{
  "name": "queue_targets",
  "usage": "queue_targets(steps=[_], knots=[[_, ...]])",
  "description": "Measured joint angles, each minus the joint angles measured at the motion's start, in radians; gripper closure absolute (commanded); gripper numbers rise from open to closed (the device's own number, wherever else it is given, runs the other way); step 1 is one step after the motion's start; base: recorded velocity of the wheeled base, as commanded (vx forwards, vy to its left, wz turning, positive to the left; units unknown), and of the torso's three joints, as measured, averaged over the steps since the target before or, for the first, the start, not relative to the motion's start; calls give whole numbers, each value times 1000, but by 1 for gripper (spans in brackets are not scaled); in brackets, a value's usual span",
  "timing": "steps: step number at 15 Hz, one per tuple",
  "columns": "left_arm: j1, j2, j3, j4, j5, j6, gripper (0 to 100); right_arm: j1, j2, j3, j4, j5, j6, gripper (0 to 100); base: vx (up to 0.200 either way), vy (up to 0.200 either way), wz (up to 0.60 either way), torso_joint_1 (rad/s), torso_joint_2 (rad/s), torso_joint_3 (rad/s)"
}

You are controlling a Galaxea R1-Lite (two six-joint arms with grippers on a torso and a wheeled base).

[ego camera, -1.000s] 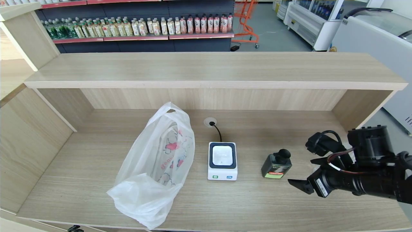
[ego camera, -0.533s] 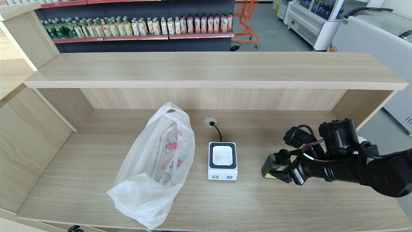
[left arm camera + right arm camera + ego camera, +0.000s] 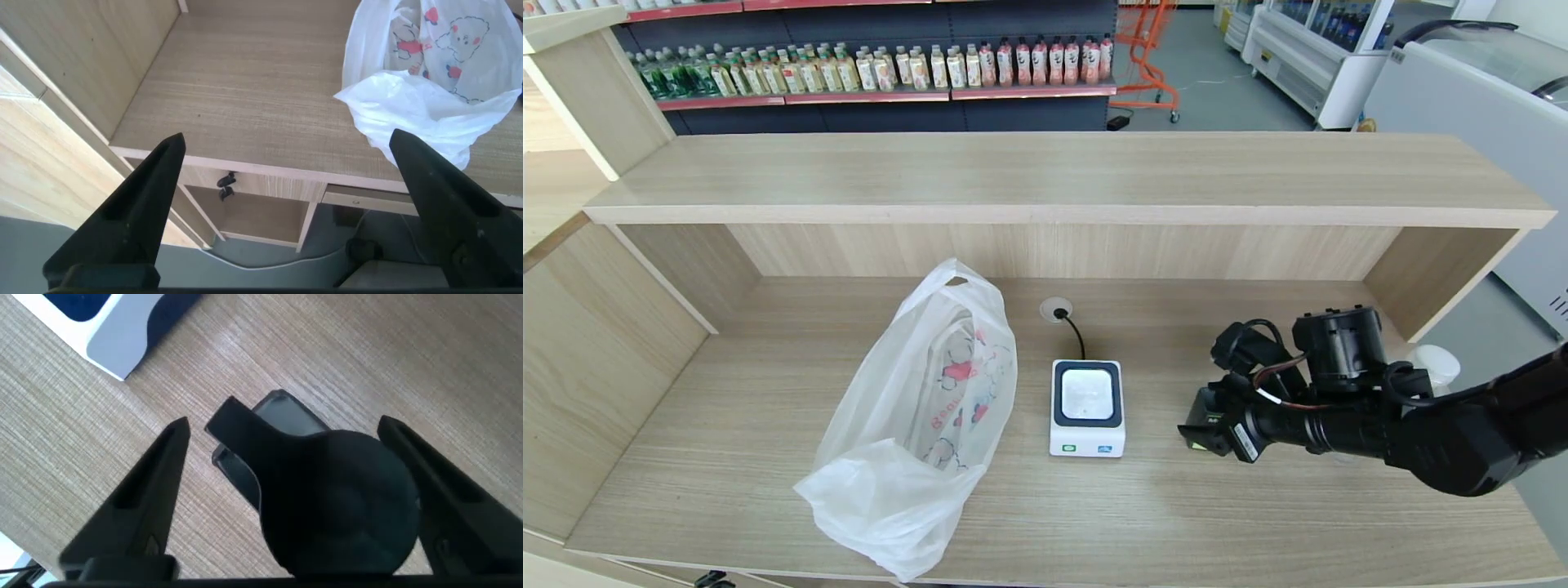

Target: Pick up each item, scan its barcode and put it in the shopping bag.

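You have the right pincer [image 3: 282,433] spread open around the dark bottle [image 3: 335,498], which stands on the desk [image 3: 98,441] between its jaws, near the scanner [image 3: 106,318].

The counter [image 3: 768,457] is lit brightly and evenly from above; a soft shadow is cast beside the bag [image 3: 915,425]; straight edges are bowed.
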Motion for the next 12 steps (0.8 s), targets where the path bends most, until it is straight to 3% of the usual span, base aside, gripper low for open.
queue_targets(steps=[7, 12], knots=[[-1, 0, 0, 0, 0, 0, 0, 27, 21, 10, -56, 0, 4, 100, 0, 0, 0, 0, 0, 0], [0, 0, 0, 0, 0, 0, 0, 14, -169, 109, -128, 3, 116, 100, 0, 0, 0, 0, 0, 0]])
